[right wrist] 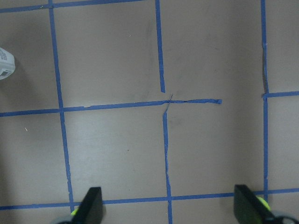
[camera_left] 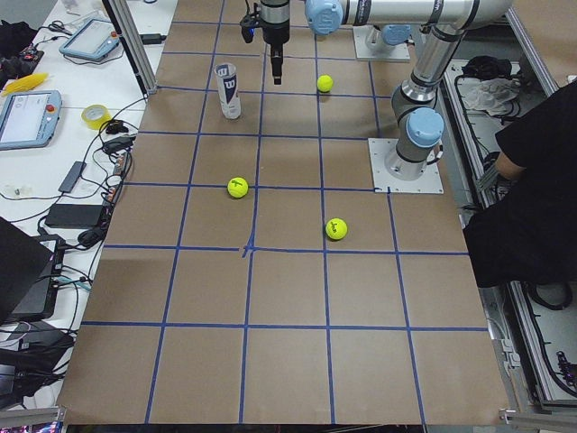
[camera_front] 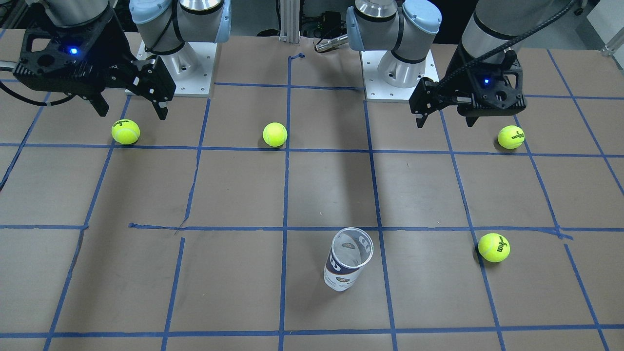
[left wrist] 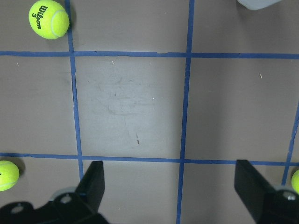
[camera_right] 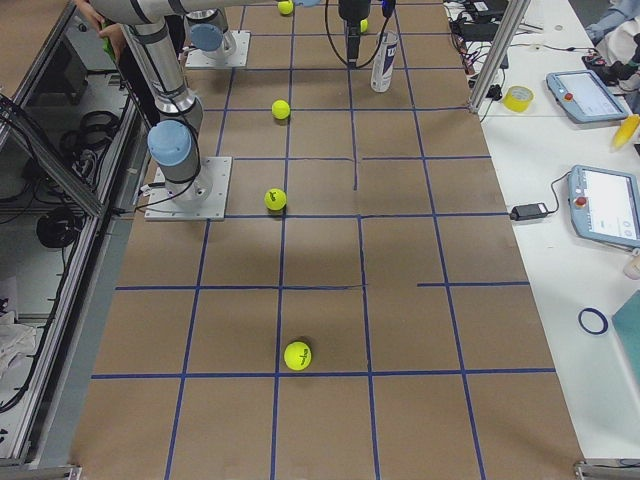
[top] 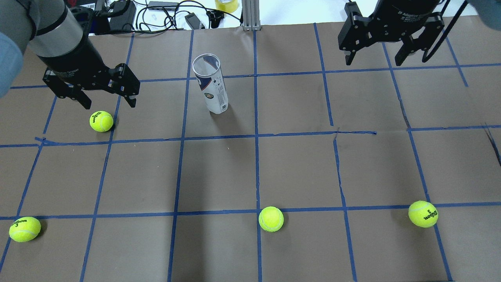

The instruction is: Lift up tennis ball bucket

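Note:
The tennis ball bucket (top: 213, 86) is a clear can with a white and navy label, standing upright with an open top and nothing inside. It also shows in the front view (camera_front: 347, 263), the left side view (camera_left: 229, 90) and the right side view (camera_right: 383, 62). My left gripper (top: 109, 103) is open and empty, raised above the table to the bucket's left, and shows in the front view (camera_front: 444, 122). My right gripper (top: 375, 58) is open and empty, raised far to the bucket's right (camera_front: 132, 112). Both wrist views show open fingers (left wrist: 93, 186) (right wrist: 91, 205) over bare table.
Several yellow-green tennis balls lie on the brown table with its blue tape grid: one just under my left gripper (top: 101, 121), one at the near left (top: 24, 229), one near the middle (top: 271, 219), one at the near right (top: 423, 214). Cables and devices lie beyond the far edge.

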`<state>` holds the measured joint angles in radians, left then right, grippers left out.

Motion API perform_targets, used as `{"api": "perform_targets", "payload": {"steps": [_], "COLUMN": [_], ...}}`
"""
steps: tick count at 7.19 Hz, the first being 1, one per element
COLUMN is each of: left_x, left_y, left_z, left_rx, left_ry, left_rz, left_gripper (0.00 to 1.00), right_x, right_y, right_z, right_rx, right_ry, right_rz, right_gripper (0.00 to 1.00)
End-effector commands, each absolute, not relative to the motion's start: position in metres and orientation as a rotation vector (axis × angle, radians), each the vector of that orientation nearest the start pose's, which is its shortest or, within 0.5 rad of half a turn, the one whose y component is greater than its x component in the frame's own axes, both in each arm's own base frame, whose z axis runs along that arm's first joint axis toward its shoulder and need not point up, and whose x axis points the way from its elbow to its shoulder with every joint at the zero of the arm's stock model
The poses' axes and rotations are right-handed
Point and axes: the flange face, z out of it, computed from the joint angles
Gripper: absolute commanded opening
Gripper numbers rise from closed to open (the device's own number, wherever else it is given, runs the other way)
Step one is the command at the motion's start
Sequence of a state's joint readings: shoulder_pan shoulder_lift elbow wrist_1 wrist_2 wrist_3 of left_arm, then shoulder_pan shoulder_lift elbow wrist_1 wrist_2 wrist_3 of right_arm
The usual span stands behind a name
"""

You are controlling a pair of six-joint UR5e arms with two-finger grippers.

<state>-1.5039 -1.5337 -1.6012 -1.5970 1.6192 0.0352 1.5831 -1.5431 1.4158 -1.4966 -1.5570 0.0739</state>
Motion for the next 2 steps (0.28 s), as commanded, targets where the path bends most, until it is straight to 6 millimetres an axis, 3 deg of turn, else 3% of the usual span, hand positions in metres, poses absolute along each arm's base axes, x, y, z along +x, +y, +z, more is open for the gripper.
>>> {"api": "perform_targets", "payload": {"steps": [1,2], "left_x": [-0.0971,-0.0970], "left_y": [-0.4812,-0.4817], "left_z": [0.4889,0.4882], "left_rx": [-0.047,-0.047], "left_ry": [3.095,3.095], "left_rz": [0.032,0.035], "left_gripper": [1.00,1.00], "right_x": [0.1409,0.1409], "right_y": [-0.5038,-0.5037], "right_z": [0.5429,0.5427], "right_rx": [0.095,0.095], "right_ry": [3.123,3.123], "right_rz": [-0.081,-0.078], "right_gripper": [1.00,1.00]}}
